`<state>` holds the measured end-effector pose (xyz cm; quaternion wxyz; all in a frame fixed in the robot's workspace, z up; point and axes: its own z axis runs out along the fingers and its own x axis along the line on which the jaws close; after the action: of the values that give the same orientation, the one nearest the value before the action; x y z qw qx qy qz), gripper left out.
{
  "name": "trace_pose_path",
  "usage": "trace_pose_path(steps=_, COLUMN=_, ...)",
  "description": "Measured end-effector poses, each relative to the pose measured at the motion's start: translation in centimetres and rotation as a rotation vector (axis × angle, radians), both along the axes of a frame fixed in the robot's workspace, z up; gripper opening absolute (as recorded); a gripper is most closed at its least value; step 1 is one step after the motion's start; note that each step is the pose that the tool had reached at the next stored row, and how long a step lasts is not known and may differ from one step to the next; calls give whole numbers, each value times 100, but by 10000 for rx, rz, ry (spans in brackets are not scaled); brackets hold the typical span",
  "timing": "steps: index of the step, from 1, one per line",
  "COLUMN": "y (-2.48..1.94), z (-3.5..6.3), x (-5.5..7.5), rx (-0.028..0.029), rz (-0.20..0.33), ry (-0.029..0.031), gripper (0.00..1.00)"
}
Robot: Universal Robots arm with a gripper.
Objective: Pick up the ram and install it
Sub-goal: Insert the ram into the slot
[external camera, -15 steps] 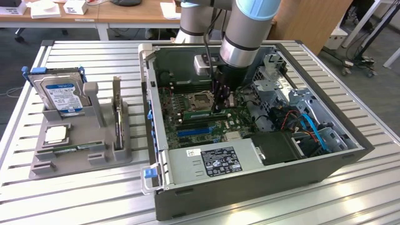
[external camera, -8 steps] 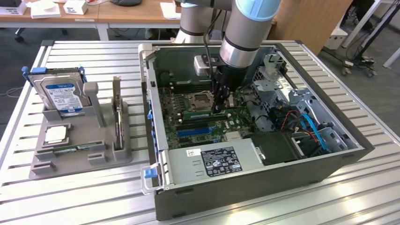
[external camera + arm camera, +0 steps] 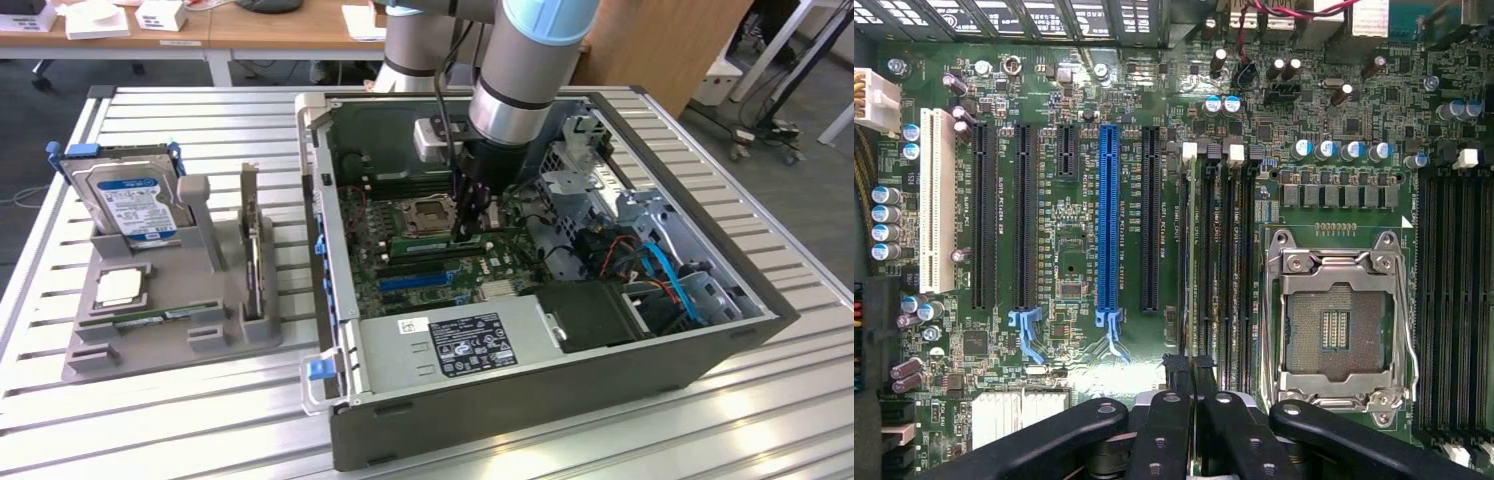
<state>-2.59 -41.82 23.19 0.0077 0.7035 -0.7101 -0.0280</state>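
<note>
My gripper [image 3: 467,234] reaches down into the open computer case [image 3: 534,410], with its black fingers shut over the memory slots beside the CPU socket [image 3: 424,212]. A ram [image 3: 422,243], a thin green stick, stands in the one of these slots farthest from the socket, and its end runs up to my fingertips. In the wrist view the gripper [image 3: 1191,378] sits over one end of the black memory slots [image 3: 1216,260], next to the CPU socket [image 3: 1339,320]. I cannot tell whether the tips touch the stick. A second ram [image 3: 160,318] lies on the grey holder [image 3: 174,345] at the exterior view's left.
The holder also carries a blue-labelled hard drive [image 3: 134,205] and an upright expansion card [image 3: 251,250]. Inside the case are the power supply [image 3: 461,345], blue and red cables [image 3: 661,270] and a drive cage [image 3: 587,160]. A blue expansion slot [image 3: 1108,230] lies beside the memory slots.
</note>
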Motion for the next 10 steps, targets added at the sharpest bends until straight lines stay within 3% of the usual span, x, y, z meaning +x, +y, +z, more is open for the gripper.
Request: trace_pose_path(steps=10, y=1, z=-7, x=0, rx=-1, rz=0, ry=0, gripper=11)
